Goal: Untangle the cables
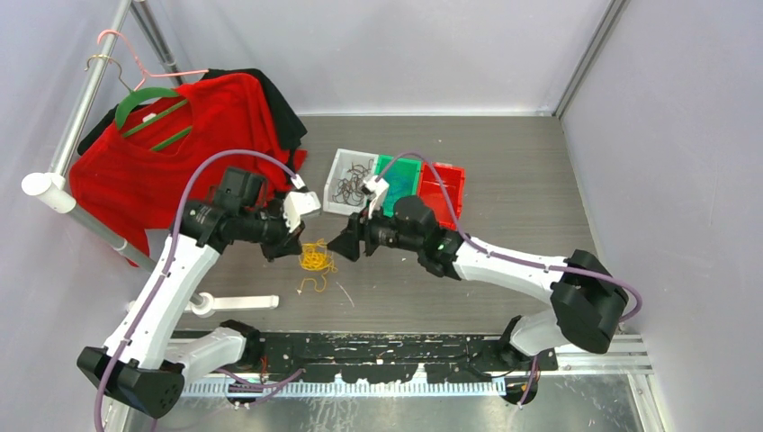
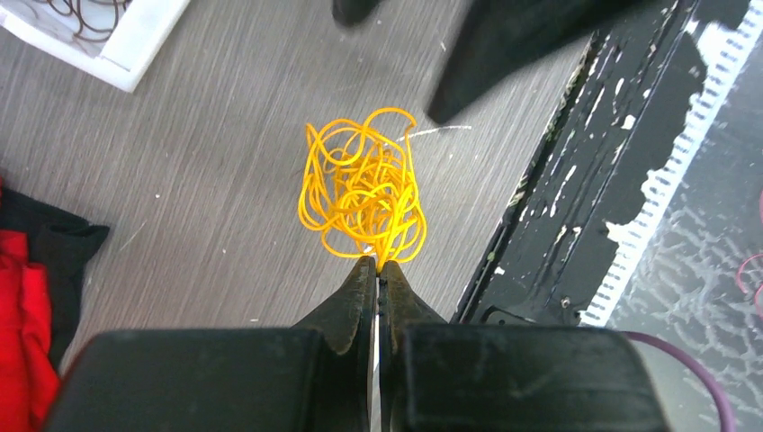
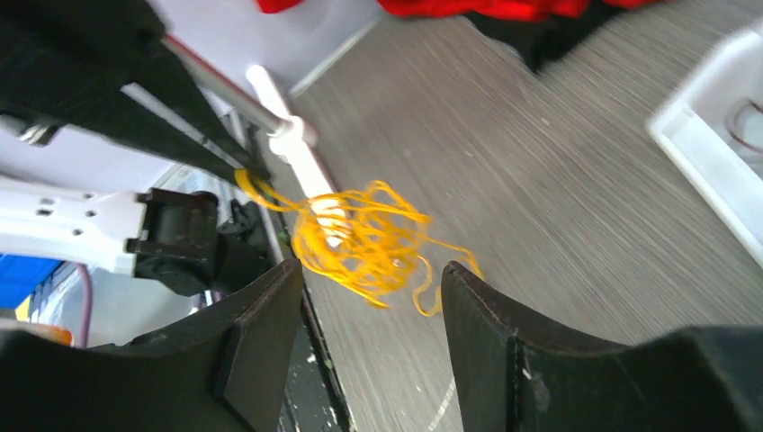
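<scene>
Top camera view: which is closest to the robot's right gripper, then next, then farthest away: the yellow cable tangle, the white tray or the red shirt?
Starting from the right gripper:
1. Yellow cable tangle, just to the left of the gripper's open fingertips.
2. White tray, behind the gripper, toward the back wall.
3. Red shirt, hanging far off on the left.

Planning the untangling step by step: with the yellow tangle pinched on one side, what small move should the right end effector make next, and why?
Probably ease the right end effector forward and close on a loose loop of the yellow cable tangle. The left end effector is shut on one strand, the right stands open just short of it.
</scene>
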